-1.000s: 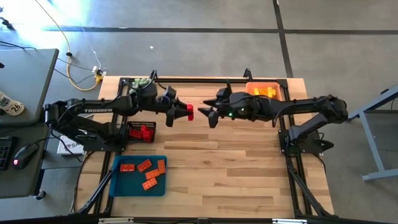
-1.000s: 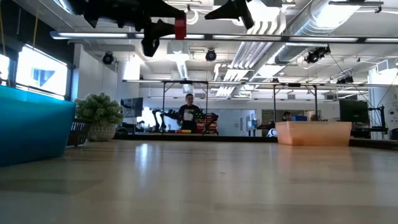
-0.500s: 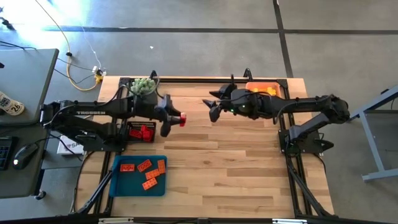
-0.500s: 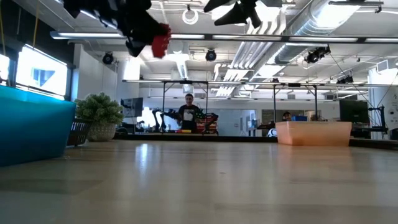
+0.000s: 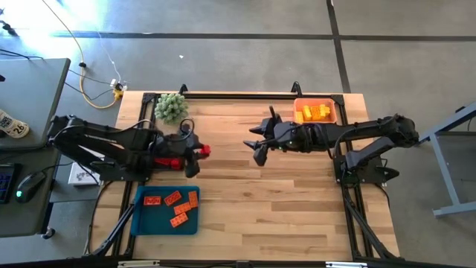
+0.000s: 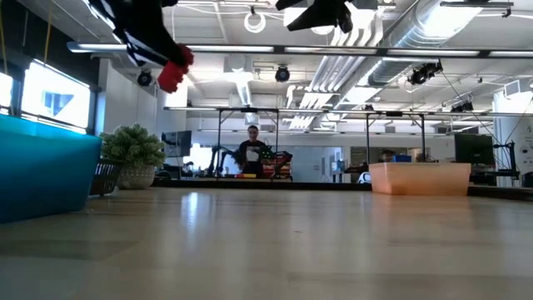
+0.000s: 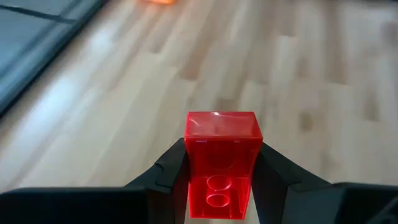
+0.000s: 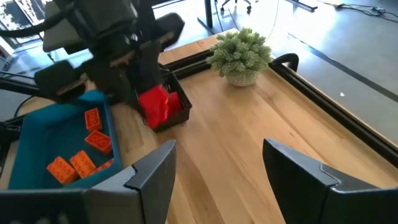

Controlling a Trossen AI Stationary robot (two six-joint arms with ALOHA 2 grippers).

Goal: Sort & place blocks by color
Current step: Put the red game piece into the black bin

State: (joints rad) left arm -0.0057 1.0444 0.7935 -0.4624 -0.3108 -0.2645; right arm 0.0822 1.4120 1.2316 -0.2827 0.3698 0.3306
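We see our left gripper point(image 5: 202, 151) clamped on a red block point(image 7: 221, 163) above the table point(image 5: 282, 193), our right gripper point(image 5: 255, 143) empty, fingers apart

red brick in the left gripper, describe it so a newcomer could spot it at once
Start at the wooden table and follow the left arm in from its side. The left gripper is held above the tabletop, beside the small black basket, shut on the red brick. Unlike the orange bricks lying in the blue tray, it is deep red and off the surface.
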